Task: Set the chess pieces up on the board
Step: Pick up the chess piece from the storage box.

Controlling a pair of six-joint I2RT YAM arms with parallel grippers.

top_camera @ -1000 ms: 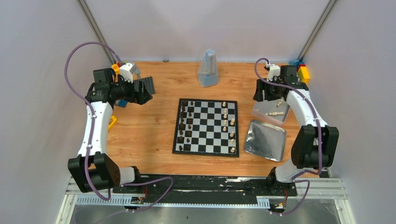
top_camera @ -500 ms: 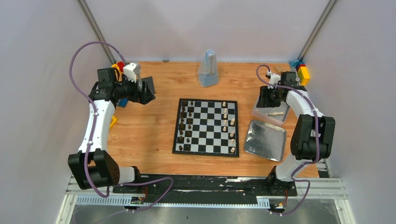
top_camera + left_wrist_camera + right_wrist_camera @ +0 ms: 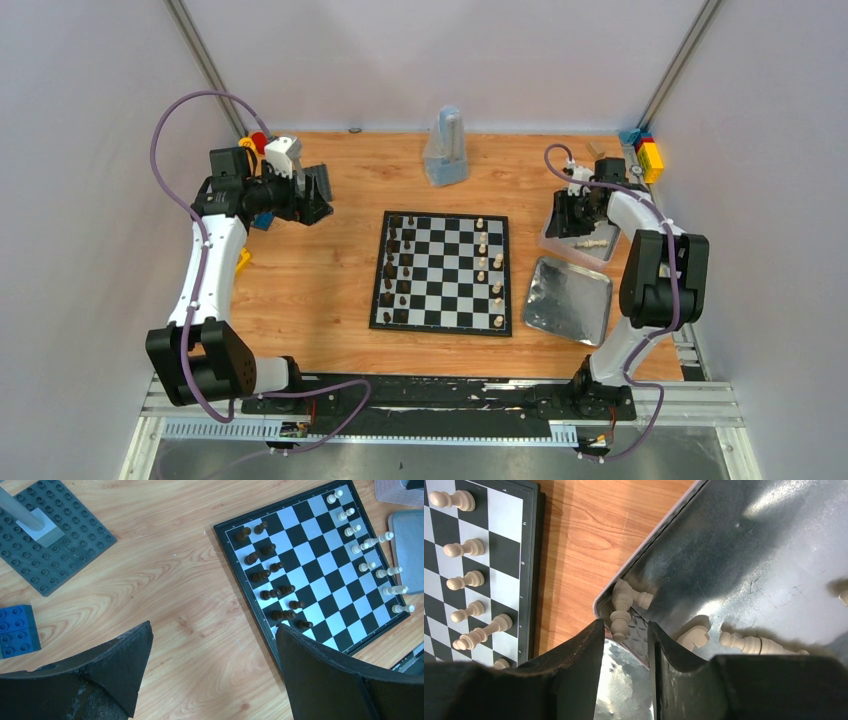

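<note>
The board [image 3: 440,330] lies mid-table, dark chess pieces [image 3: 394,265] along its left columns and cream ones [image 3: 490,265] along its right. In the left wrist view the board [image 3: 320,575] is at upper right. My left gripper [image 3: 214,627] hangs open and empty over bare wood, left of the board [image 3: 315,190]. My right gripper [image 3: 625,625] reaches down into the near-left corner of a translucent plastic bin. Its jaws stand narrow. The end of a lying cream piece [image 3: 620,611] sits between the fingertips, with a gap on both sides. More cream pieces [image 3: 754,642] lie in the bin.
A silver tray [image 3: 568,300] lies in front of the bin. A translucent pyramid-shaped object [image 3: 445,148] stands at the back centre. Coloured blocks [image 3: 648,155] sit at the back right. A grey studded baseplate [image 3: 45,535] and a blue block [image 3: 17,630] lie at the left.
My right gripper has dropped into the bin's corner and its jaws have narrowed around a lying cream piece. The left arm has shifted slightly, still open.
</note>
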